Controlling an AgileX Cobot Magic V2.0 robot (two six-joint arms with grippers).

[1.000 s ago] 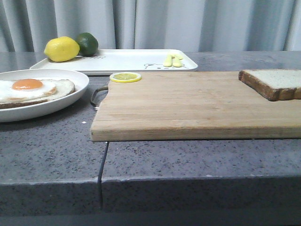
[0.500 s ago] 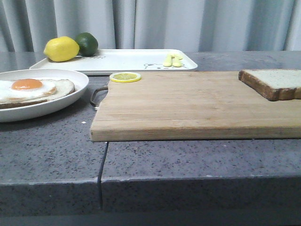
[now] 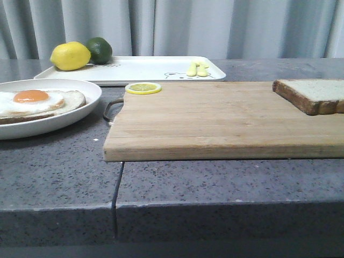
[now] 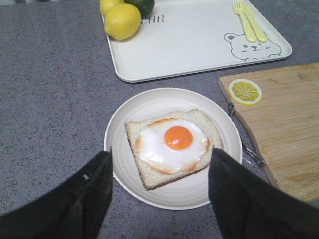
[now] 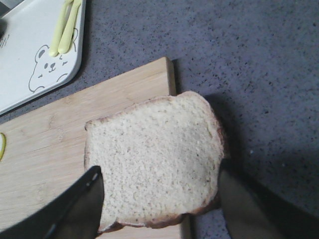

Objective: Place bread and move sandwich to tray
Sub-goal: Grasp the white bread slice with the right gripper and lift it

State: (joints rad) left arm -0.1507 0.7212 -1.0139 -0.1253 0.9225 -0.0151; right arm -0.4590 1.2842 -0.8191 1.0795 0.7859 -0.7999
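The bread (image 3: 317,92) lies flat on the far right corner of the wooden cutting board (image 3: 215,118). In the right wrist view my right gripper (image 5: 159,186) hangs open over the bread (image 5: 154,159), one finger on each side. The sandwich (image 3: 37,101), a slice topped with a fried egg, rests on a round white plate (image 3: 91,91) at the left. My left gripper (image 4: 160,154) is open above the sandwich (image 4: 172,144), its fingers straddling the plate (image 4: 149,99). The white tray (image 3: 145,67) with the bear drawing sits behind. Neither gripper shows in the front view.
A lemon (image 3: 70,56) and a lime (image 3: 100,49) sit on the tray's left end, and yellow cutlery (image 3: 197,69) on its right end. A lemon slice (image 3: 143,88) lies on the board's far left corner. The board's metal handle (image 3: 110,109) points toward the plate.
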